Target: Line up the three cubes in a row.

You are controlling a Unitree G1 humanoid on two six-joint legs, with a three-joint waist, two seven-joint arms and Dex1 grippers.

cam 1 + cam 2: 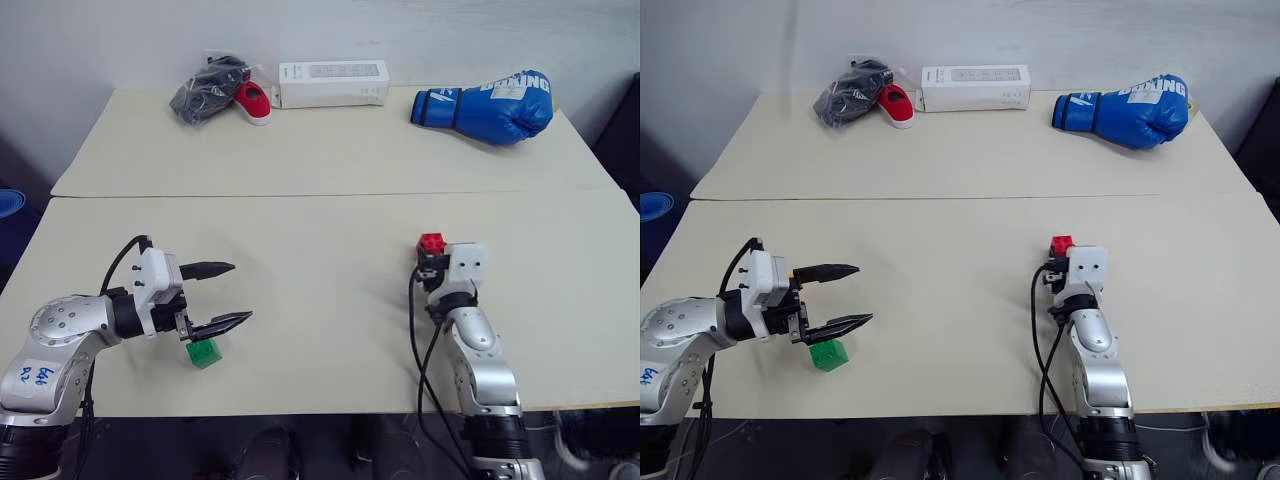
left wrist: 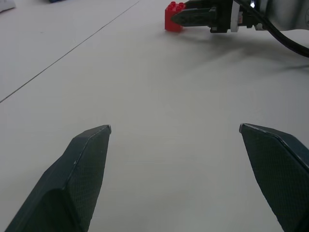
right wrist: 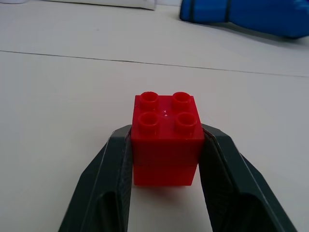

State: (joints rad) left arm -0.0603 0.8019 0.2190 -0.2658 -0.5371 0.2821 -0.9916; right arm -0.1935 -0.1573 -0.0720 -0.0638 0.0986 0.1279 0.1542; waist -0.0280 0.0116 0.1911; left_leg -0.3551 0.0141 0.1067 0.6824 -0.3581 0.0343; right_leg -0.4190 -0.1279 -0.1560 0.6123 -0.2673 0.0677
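A red cube (image 1: 432, 242) stands on the cream table (image 1: 320, 300), right of the middle. My right gripper (image 1: 431, 259) is shut on it, and in the right wrist view its two black fingers (image 3: 113, 169) press the sides of the red cube (image 3: 166, 140). At the near left a green cube (image 1: 204, 352) rests on the table. Just above it and a little past it hangs my left gripper (image 1: 239, 291), open and empty, pointing towards the red cube (image 2: 174, 17). In the left wrist view the wide-apart fingertips (image 2: 96, 140) frame bare tabletop.
At the far edge lie a blue boxing glove (image 1: 495, 105), a white box (image 1: 333, 83), a small red shoe (image 1: 253, 102) and a dark bundle (image 1: 207, 88). A seam (image 1: 340, 195) runs across between the two tabletops. The front edge is just this side of the green cube.
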